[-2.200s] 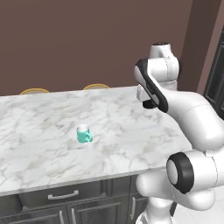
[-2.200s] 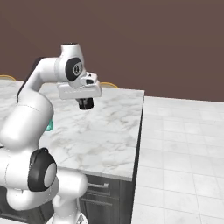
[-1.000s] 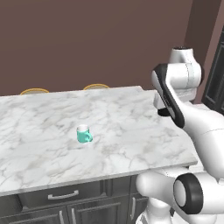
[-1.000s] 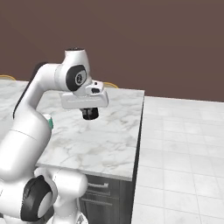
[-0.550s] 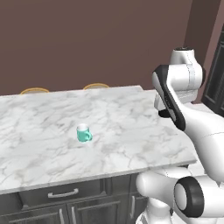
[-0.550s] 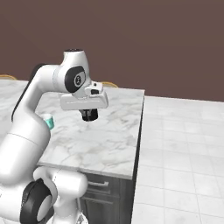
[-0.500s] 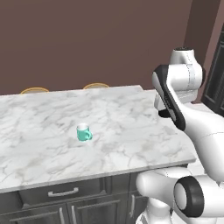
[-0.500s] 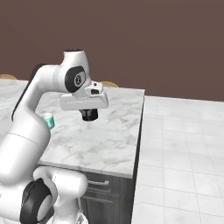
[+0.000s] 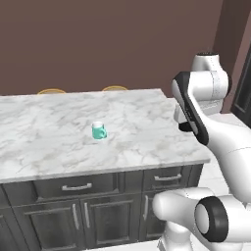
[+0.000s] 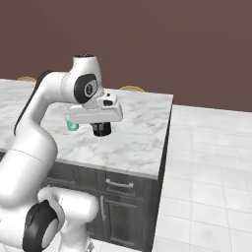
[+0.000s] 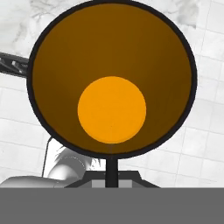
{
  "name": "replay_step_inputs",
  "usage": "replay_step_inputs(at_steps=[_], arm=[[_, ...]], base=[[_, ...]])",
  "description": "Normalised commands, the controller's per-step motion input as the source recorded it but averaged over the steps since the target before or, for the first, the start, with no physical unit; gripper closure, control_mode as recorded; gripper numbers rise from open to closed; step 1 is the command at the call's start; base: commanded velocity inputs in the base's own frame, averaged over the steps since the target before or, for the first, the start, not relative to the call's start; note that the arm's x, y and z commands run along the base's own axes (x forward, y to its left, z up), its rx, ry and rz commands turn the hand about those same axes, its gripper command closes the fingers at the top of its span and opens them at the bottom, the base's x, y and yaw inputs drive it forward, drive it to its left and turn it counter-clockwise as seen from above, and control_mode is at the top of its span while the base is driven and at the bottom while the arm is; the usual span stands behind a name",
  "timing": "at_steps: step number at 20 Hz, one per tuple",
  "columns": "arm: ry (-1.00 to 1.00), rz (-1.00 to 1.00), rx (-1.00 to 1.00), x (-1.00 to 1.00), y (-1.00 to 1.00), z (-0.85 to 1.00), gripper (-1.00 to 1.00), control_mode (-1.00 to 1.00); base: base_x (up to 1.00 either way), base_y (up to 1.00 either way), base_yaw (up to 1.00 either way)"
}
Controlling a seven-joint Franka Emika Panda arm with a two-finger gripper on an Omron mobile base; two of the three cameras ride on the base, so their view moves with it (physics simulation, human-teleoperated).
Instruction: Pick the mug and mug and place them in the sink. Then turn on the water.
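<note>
A: Left base view first. What's on the counter point(image 9: 59, 142)?

B: The teal mug point(image 9: 98, 130), upright on the marble, roughly mid-counter, white inside showing. Dark cabinets point(image 9: 98, 206) sit below the slab, and two tan chair backs point(image 9: 51, 91) peek over the far edge. The arm rises at the right, beyond the counter's right end; I can't make out the fingers from this side.

A: Right base view?

B: The arm bends over the counter's near right part. Under the white hand hangs the black mug point(image 10: 102, 129), clear of the marble. The gripper point(image 10: 101, 125) is hidden where it meets that mug, so how the jaws stand can't be read directly here. The teal one is partly behind the hand, just to its left, down on the counter. Pale floor tiles point(image 10: 206, 162) lie to the right.

A: And the hand view?

B: It looks straight into the black mug: dark rim, brown-orange wall, bright orange bottom. A thin dark handle point(image 11: 111, 169) runs up to the rim at the lower middle. The jaws are not fully closed, pinching the rim wall. Marble shows at the top, floor tiles around the rest.

A: So one mug held, one standing?

B: Yes, well apart in height, near each other sideways.
</note>
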Motion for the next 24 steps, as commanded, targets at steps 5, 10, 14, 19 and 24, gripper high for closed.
replay_step_inputs(at_steps=[5, 10, 14, 19, 24], arm=[[0.0, 0.0, 0.0, 0.0, 0.0, 0.0, 1.0, 1.0], [0.0, 0.0, 0.0, 0.0, 0.0, 0.0, 1.0, 1.0], [0.0, 0.0, 0.0, 0.0, 0.0, 0.0, 1.0, 1.0], [0.0, 0.0, 0.0, 0.0, 0.0, 0.0, 1.0, 1.0], [0.0, 0.0, 0.0, 0.0, 0.0, 0.0, 1.0, 1.0]], base=[[-0.33, 0.01, 0.41], [-0.09, 0.0, 0.51], [-0.06, 0.0, 0.51], [-0.18, 0.05, 0.48], [-0.29, 0.27, 0.45]])
